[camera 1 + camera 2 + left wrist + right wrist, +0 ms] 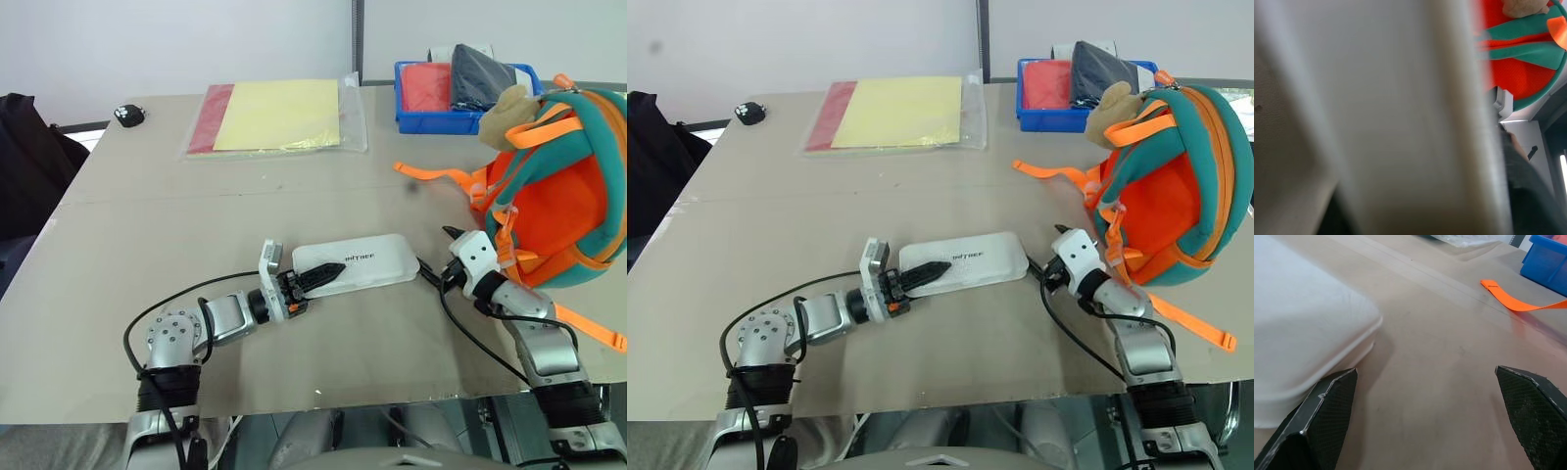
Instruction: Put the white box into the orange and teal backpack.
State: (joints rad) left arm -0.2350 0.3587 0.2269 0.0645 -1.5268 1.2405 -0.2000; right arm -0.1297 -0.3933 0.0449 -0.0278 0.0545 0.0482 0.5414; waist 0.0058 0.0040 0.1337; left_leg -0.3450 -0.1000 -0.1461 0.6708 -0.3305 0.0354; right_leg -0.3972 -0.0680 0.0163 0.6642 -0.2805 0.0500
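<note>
Beige table (147, 245): left gripper (315, 279) is clamping the white box (358, 261) at its left end, right gripper (1425, 416) waiting spread wide beside it; such an end-only grip is risking a slip before the backpack (563, 196), right edge

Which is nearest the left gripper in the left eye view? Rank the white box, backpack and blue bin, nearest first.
From the left gripper:
1. White box, at the fingertips, table centre.
2. Backpack, on the right side.
3. Blue bin, far right corner.
</note>
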